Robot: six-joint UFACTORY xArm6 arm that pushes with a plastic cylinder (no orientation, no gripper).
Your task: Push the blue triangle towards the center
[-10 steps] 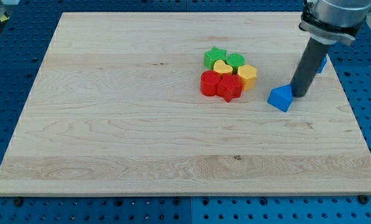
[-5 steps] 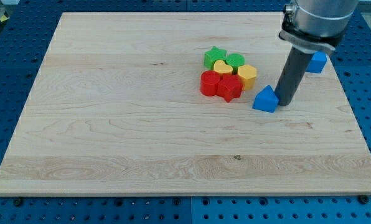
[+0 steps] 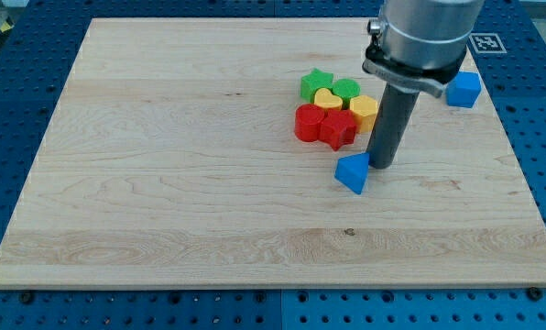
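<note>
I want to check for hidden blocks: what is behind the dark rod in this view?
The rod covers part of the yellow block at the cluster's right edge. My tip sits at the blue triangle's right side. Whether the rod hides another block cannot be seen.

- My arm comes down from the view's top right, its grey metal housing cut off by the frame edge.
- A dark collar rings the housing's base.
- My dark rod hangs straight down from it, upright.
- My tip (image 3: 380, 167) sits low, right of the view's middle.
</note>
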